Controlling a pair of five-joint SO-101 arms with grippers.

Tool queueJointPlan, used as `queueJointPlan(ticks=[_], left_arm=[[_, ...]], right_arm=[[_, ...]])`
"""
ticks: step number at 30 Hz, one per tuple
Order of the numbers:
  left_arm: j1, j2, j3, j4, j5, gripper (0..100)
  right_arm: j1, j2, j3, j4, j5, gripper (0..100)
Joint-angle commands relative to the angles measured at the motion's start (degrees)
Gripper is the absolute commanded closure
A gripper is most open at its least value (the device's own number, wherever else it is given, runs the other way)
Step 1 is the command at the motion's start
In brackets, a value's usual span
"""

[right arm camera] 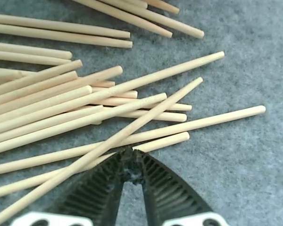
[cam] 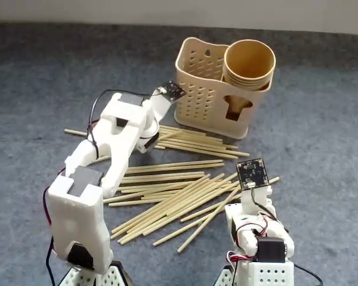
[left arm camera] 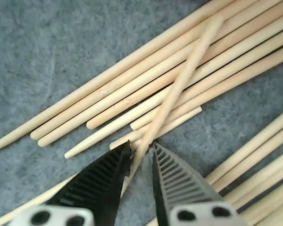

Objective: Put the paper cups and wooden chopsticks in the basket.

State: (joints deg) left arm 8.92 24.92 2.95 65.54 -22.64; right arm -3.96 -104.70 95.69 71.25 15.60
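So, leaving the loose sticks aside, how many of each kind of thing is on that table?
Robot arms: 2
Basket: 1
Stack of paper cups: 1
Total: 4

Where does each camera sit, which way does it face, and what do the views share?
High view: fixed off the arms, looking down over the table; shows the left arm, the right arm, the basket holding paper cups, and scattered chopsticks.
Left wrist view: on the left wrist, facing down along the left gripper, closing on one chopstick.
Right wrist view: on the right wrist, facing down past the shut right gripper at loose chopsticks.
Shared: all three show chopsticks on the grey table.
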Motion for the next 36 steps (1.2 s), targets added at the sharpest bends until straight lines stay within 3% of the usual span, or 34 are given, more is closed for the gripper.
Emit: queueJointPlan(ticks=[1,23,36], left_arm=[[-0.57,0.66,-4.44,3.78,-0.35,98],[-0.66,-9.36,-1.89,10.55,-0.26,99],[-0.84,-36.0,10.15,10.46,1.93,99]], right_arm=[[0.48,-0.84,8.84,0.4,0.44,99.2],[0.48,-0.75,8.84,0.4,0.44,99.2],[0.48,-0.66,8.84,0.4,0.53,99.2]])
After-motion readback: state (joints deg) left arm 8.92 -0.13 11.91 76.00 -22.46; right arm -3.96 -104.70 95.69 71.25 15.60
